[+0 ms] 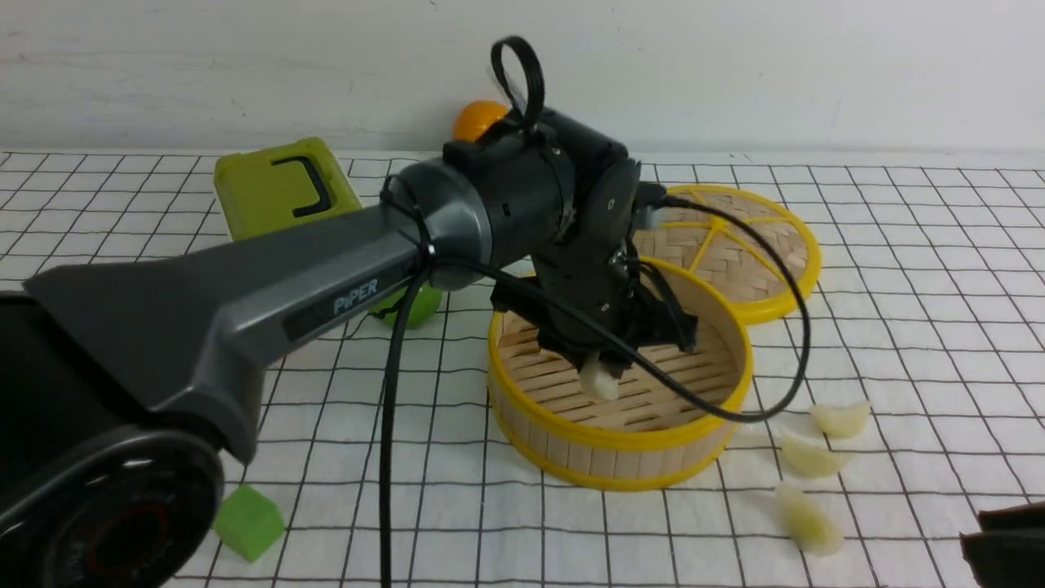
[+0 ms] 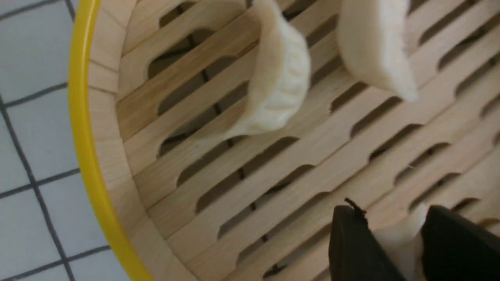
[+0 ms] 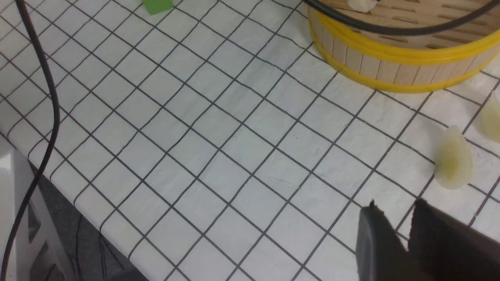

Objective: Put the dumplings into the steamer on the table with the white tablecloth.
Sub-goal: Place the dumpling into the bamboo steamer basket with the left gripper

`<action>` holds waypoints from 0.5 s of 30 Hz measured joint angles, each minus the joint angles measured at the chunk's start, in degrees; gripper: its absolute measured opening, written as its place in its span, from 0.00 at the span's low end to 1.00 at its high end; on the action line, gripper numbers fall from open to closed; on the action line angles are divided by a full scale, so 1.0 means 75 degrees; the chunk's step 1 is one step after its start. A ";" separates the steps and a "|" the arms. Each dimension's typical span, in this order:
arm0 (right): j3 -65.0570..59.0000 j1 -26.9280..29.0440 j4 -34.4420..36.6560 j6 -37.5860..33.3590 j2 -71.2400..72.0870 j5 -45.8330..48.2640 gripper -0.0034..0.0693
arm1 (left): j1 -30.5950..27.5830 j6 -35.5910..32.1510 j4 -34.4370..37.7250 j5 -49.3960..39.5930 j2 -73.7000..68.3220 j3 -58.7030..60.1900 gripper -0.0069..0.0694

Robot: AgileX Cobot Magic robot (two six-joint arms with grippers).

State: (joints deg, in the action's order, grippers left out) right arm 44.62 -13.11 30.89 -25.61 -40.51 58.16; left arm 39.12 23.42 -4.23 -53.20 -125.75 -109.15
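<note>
Left gripper (image 2: 390, 228): we see it clamping a dumpling (image 1: 600, 380) over the steamer (image 1: 620, 447).
Right gripper (image 3: 406, 238): apparently partly open, empty.
Handling: light, smooth; we pinch the belly.

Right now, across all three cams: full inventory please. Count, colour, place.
steamer: 1, bamboo with yellow rims, mid-table
lid: 1, woven bamboo with yellow rim, behind-right of the steamer
dumplings in steamer: 2, cream-white, on the slatted floor
dumplings on cloth: 3, pale yellowish, right of the steamer
held dumpling: 1, cream-white, over the steamer floor
green box: 1, black handle, far left
orange ball: 1, far edge, partly hidden
green round thing: 1, mostly hidden behind the left arm
green cube: 1, near left
tablecloth: white, black grid
left gripper: shut on the held dumpling
right gripper: partly open, empty, near right
</note>
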 joint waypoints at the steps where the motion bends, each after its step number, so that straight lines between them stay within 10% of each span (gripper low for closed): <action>1: 0.0000 0.0000 0.0000 0.0000 0.0000 0.0000 0.23 | -0.0061 0.0070 -0.0038 0.0016 -0.0052 -0.0006 0.38; 15: 0.0419 0.0000 -0.1126 0.0633 -0.0151 0.0060 0.24 | -0.0154 -0.0379 -0.0364 -0.1079 0.0616 -0.0416 0.64</action>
State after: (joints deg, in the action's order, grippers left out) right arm 47.77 -13.11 22.45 -20.86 -41.64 58.61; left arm 37.96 20.58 -6.96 -61.29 -121.13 -112.27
